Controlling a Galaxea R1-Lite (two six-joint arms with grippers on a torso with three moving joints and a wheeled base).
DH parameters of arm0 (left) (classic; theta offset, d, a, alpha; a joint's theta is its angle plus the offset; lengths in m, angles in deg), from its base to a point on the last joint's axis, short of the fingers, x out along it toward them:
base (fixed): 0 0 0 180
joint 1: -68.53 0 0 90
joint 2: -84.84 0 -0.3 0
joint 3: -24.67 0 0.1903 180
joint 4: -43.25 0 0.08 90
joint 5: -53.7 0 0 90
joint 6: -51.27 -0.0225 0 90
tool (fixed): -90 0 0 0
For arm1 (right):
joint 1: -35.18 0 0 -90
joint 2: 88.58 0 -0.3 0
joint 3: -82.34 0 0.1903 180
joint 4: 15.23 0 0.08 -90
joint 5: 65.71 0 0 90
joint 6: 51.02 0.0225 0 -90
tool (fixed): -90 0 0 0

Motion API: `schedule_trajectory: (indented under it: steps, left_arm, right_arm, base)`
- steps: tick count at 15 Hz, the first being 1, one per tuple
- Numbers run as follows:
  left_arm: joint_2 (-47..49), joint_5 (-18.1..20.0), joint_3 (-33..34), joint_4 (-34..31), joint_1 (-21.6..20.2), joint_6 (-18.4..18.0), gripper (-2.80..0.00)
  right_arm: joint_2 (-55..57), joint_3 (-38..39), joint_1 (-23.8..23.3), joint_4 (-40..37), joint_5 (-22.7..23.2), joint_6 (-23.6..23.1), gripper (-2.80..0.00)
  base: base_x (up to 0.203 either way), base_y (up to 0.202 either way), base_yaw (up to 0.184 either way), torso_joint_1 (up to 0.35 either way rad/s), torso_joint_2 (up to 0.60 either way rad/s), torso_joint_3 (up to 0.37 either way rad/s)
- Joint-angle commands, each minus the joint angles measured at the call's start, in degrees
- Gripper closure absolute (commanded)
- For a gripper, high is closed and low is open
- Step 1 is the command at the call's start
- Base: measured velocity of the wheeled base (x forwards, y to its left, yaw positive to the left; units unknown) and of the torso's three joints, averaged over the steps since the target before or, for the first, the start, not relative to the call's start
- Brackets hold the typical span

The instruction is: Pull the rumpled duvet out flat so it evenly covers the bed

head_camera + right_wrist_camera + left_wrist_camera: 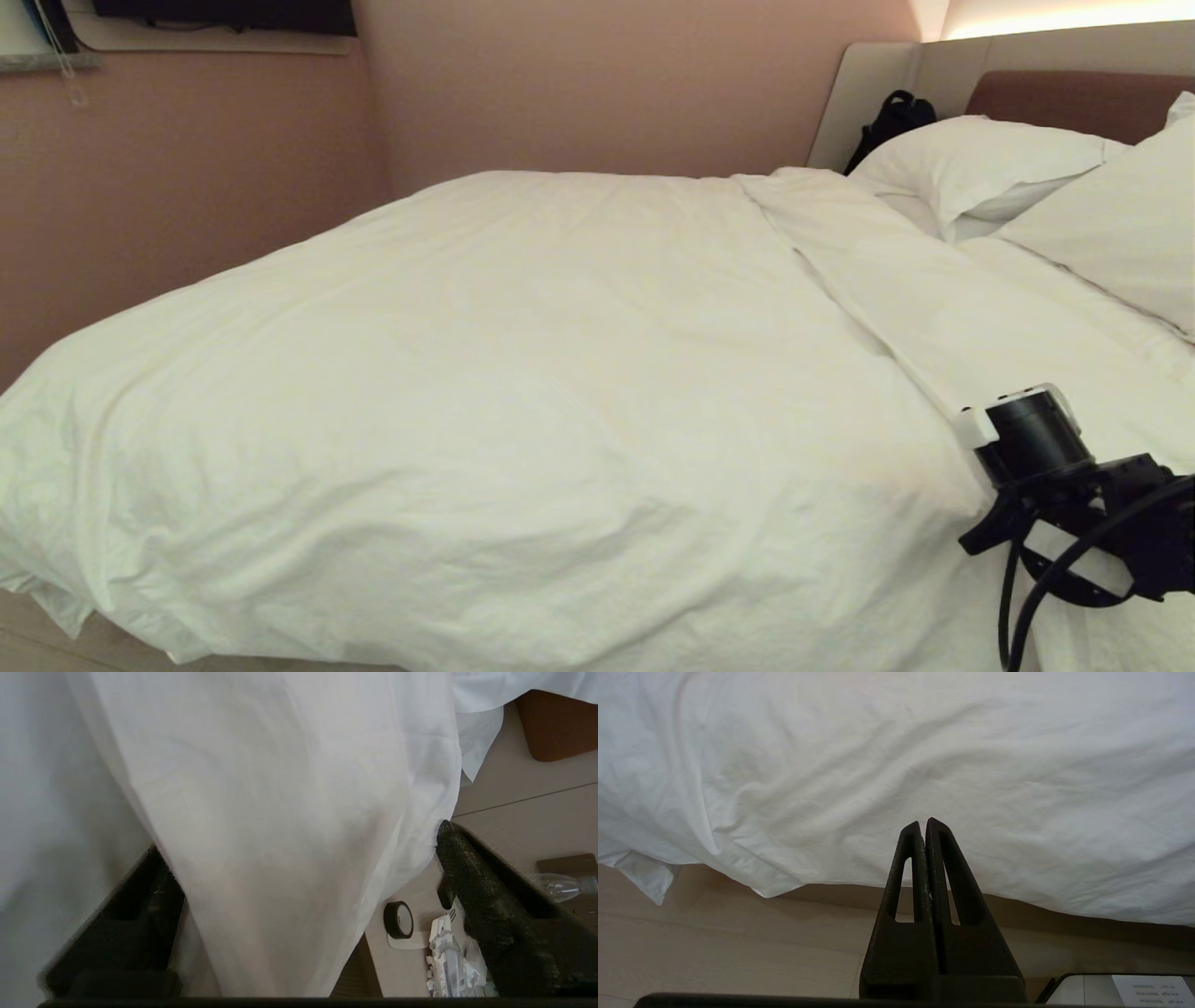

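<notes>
Between the right pincer's [299, 858] spread fingers (wide), duvet [289, 812].

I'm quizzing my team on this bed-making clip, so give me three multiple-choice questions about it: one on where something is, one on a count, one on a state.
1. Where is the black bag?
A. against the headboard, beside the pillows
B. on the floor at the bed's foot
C. on top of the duvet

2. How many pillows show in the head view?
A. none
B. two
C. five

3. How does the left end effector stand?
A. shut, empty
B. wide open
C. clamped on cloth

Answers:
1 A: it sits by the headboard.
2 B: two plump white ones.
3 A: fingers together before the duvet.
</notes>
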Motion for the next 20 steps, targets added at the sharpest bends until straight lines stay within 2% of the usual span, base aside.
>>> schedule_trajectory:
  steps: [1, 8, 20]
  left_arm:
    - [0.0, 0.0, 0.0, 0.0, 0.0, 0.0, 0.0]
    - [0.0, 0.0, 0.0, 0.0, 0.0, 0.0, 0.0]
    - [0.0, 0.0, 0.0, 0.0, 0.0, 0.0, 0.0]
  right_arm:
    - [-0.1, 0.0, 0.0, 0.1, -0.3, 0.0, 0.0]
    - [-1.7, -1.9, 0.1, -0.2, 0.0, -0.1, 0.0]
    - [-13.2, -8.7, -1.1, -0.6, 0.1, -11.3, 0.0]
  base:
    - [0.0, 0.0, 0.0, 0.0, 0.0, 0.0]
    - [0.0, 0.0, 0.0, 0.0, 0.0, 0.0]
    - [0.0, 0.0, 0.0, 0.0, 0.0, 0.0]
